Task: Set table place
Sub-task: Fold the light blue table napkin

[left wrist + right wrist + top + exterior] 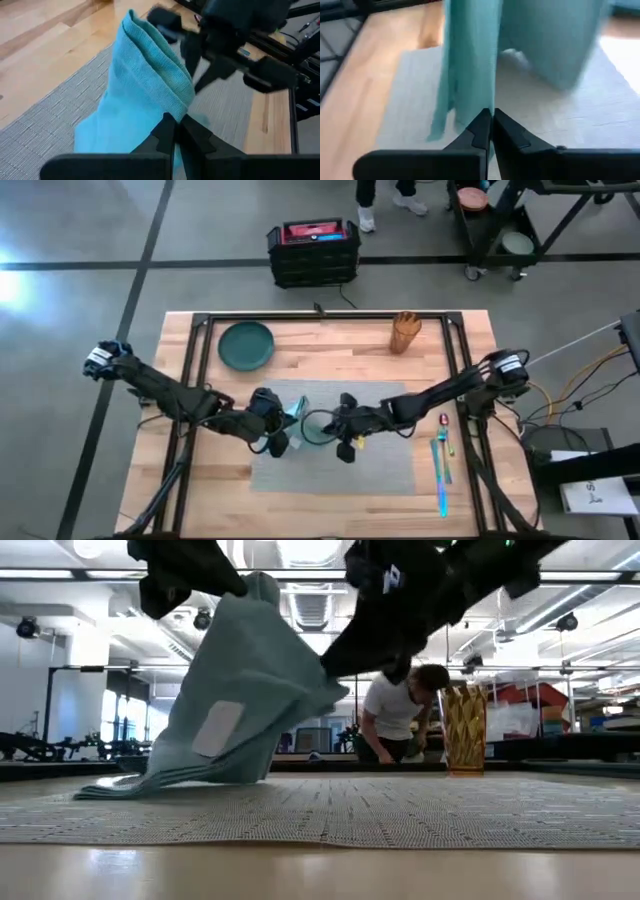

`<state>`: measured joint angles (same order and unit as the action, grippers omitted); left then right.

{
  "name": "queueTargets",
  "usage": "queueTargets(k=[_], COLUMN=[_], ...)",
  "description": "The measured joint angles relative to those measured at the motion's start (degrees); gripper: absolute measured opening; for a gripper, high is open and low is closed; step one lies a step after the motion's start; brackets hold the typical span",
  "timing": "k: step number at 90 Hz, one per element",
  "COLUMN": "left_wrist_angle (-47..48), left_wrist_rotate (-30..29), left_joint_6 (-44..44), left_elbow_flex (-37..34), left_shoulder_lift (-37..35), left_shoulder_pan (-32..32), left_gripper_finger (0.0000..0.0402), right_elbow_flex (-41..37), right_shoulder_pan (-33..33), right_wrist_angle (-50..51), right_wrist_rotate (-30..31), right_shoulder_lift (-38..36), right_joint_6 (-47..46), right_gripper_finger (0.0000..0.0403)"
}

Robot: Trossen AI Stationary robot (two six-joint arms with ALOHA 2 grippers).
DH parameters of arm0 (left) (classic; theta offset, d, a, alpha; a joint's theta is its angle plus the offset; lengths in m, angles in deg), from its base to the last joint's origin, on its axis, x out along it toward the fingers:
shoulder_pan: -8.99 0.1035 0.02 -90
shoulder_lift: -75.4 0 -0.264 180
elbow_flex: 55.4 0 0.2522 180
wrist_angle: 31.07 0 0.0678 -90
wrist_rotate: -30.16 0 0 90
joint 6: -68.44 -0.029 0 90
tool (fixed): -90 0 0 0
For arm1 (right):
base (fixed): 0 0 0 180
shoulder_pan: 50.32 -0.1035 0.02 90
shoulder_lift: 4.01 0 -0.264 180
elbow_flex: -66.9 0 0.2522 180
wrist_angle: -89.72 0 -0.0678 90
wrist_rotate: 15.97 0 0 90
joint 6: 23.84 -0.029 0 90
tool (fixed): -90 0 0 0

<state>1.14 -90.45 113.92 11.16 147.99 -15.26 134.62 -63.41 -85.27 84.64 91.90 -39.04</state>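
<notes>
While both grippers, left (176,131) & right (491,125), pinch the teal napkin (250,690) above the grey placemat (390,465) mid-table (200,490), plate (246,344), cup (405,331) & cutlery (441,460) look unplaced.

**Colours on the wooden surface**

The surface (215,480) is light, pale-honey wooden planks inside a black metal frame (200,340). The placemat (390,465) is grey with a fine woven ribbed pattern. The napkin (250,690) is teal with a small white label (217,728). The plate (246,344) is dark green. The tumbler (405,332) is amber with faceted ridges. The cutlery (441,465) shimmers iridescent blue, green and pink. Both arms and each pincer are black.
</notes>
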Motion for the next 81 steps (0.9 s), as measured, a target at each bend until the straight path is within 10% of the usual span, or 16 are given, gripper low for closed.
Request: queueTargets(k=[50,81], left_wrist_angle=[0.56,0.14], left_wrist_rotate=[1.42,0.74], left_joint_6=[-1.51,-1.51], left_elbow_flex=[0.00,0.00], left_shoulder_lift=[-0.09,-0.11], left_shoulder_pan=[0.07,0.20], left_gripper_finger=[0.0002,0.0002], right_elbow_flex=[-0.03,-0.09], right_shoulder_pan=[0.00,-0.21], right_wrist_angle=[17.85,8.89], right_wrist_rotate=[4.26,-10.22], right_shoulder_lift=[-9.55,-4.73], right_joint_6=[2.66,-9.85], right_gripper_finger=[0.0000,0.0026])
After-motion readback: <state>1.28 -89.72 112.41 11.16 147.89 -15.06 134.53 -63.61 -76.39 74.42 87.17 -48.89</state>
